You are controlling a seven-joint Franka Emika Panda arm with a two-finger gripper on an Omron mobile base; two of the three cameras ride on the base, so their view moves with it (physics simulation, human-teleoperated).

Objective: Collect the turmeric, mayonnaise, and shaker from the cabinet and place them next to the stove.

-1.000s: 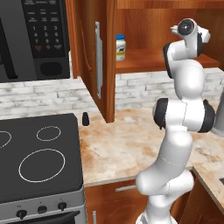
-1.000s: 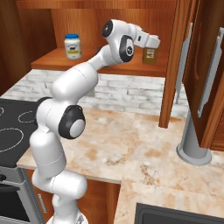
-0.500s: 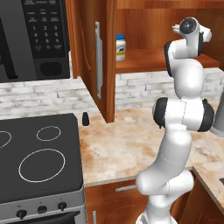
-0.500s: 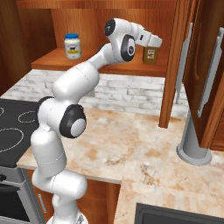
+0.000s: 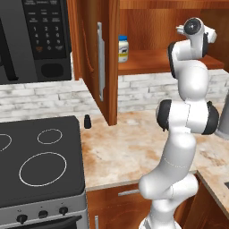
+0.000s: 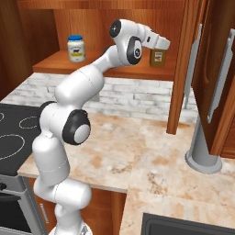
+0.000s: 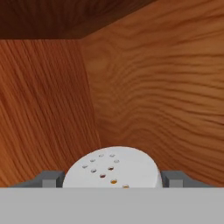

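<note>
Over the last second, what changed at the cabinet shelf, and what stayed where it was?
The gripper closed from wide open onto the turmeric; its fingers now sit against either side of the lid. The jar remains standing on the cabinet shelf, not lifted. The arm barely moved. The mayonnaise stayed on the shelf, and the shaker stayed on the counter beside the stove.

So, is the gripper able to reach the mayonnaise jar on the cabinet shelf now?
Probably yes, later. The mayonnaise stands free on the open shelf, but the gripper is closed around the turmeric now.
</note>
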